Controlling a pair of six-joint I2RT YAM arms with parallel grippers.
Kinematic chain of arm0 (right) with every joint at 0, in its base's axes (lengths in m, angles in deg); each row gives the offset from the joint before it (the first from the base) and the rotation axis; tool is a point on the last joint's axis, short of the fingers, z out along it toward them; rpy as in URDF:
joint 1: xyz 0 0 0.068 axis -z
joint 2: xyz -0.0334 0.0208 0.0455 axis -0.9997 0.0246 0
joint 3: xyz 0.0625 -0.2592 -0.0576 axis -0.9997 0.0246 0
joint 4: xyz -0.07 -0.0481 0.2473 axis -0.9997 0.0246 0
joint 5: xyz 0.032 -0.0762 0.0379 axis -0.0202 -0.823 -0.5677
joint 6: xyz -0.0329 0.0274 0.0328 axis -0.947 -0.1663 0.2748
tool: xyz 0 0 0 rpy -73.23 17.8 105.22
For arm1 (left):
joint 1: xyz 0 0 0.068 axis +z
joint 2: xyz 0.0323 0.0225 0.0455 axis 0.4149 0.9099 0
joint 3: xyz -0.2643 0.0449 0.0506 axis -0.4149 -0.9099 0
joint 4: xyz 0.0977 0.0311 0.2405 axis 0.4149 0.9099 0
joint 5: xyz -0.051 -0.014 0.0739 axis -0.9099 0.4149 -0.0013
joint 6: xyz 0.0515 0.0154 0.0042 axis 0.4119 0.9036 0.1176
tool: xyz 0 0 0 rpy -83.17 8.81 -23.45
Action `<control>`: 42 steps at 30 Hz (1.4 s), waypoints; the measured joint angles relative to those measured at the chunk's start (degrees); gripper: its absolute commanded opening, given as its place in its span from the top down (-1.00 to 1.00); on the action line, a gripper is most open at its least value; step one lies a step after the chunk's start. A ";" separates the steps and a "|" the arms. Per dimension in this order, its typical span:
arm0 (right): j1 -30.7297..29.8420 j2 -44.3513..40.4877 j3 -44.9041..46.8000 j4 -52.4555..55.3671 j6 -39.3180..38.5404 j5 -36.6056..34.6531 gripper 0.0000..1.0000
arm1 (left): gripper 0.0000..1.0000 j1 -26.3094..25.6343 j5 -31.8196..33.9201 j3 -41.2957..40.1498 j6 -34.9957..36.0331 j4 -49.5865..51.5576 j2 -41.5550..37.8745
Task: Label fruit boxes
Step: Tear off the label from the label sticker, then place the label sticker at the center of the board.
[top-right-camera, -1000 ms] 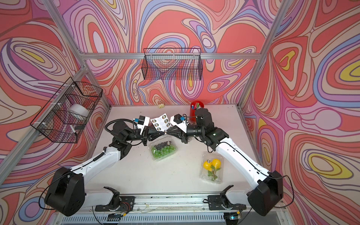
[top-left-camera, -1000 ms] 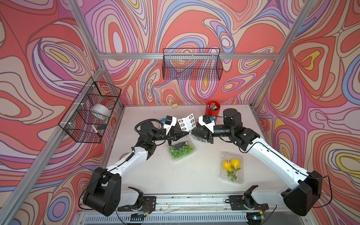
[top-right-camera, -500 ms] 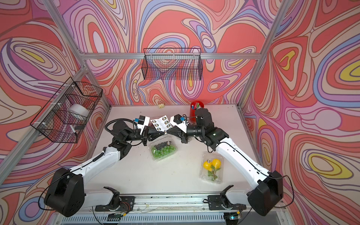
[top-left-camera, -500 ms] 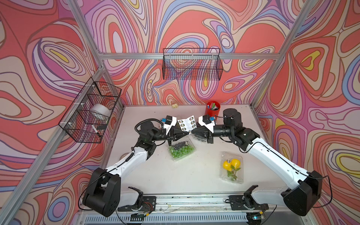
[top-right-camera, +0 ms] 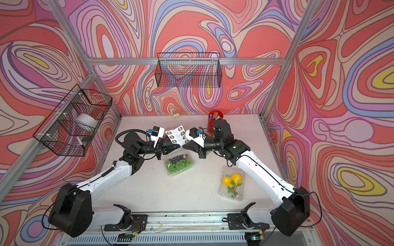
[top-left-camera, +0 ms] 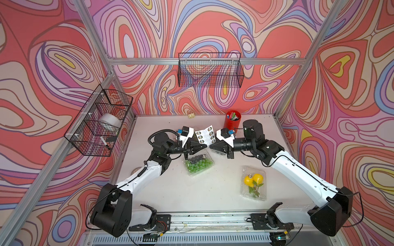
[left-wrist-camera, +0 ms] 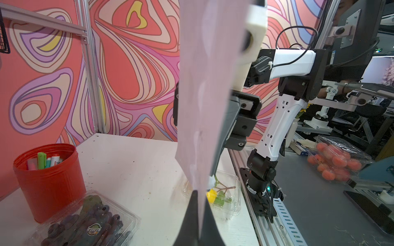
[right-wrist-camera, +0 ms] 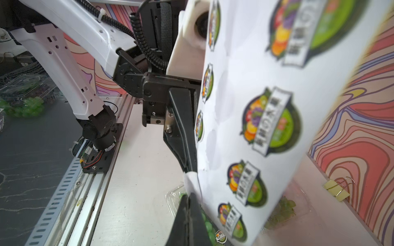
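As both arms met tip to tip just toward 12 o'clock of the table's middle, I judged the step in hand to be peeling a sticker off the sticker sheet (top-left-camera: 205, 134). The left gripper (top-left-camera: 205, 146) was closed on the sheet's lower corner, and the sheet stood up from between its fingers. The right gripper (top-left-camera: 211, 147) was closed too, nose against that same corner with a small white scrap at its tip. I could not tell whether that scrap was a sticker's edge or the backing paper. The green grape box (top-left-camera: 198, 163) lay at the centre, directly below the two tips. The purple grape box (left-wrist-camera: 85, 223) sat toward 1 o'clock of it, under the right gripper and near the red pen cup (top-left-camera: 232, 121). The yellow fruit box (top-left-camera: 253, 184) was well apart at 4 o'clock. Each of these three seemed to carry a round sticker on its lid already. The red fruit box (left-wrist-camera: 336, 159) showed only in the left wrist view, off the table beyond the front rail. To my mind the next move called for the left grip to stay firm while the right drew slowly away. A pull too quick might tear the sheet or drag it loose. On the sheet I saw round fruit emblems crossed by a white banner of characters, too blurred to read, and some blank rounds where stickers had gone. The emblem on the purple box's lid was equally unreadable, and the printing on the pens was too small.
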 measured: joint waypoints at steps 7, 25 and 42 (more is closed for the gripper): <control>0.00 -0.57 0.35 -0.33 0.59 -0.72 1.00 | 0.87 0.00 0.02 -0.02 -1.75 -2.62 0.07; 0.00 -3.54 2.19 -1.09 3.45 -1.70 1.00 | 1.00 0.00 2.43 -0.28 -2.36 -2.75 0.20; -0.22 20.37 -12.92 -0.26 32.72 -8.50 1.00 | 1.00 8.48 31.41 4.61 3.54 38.21 -6.12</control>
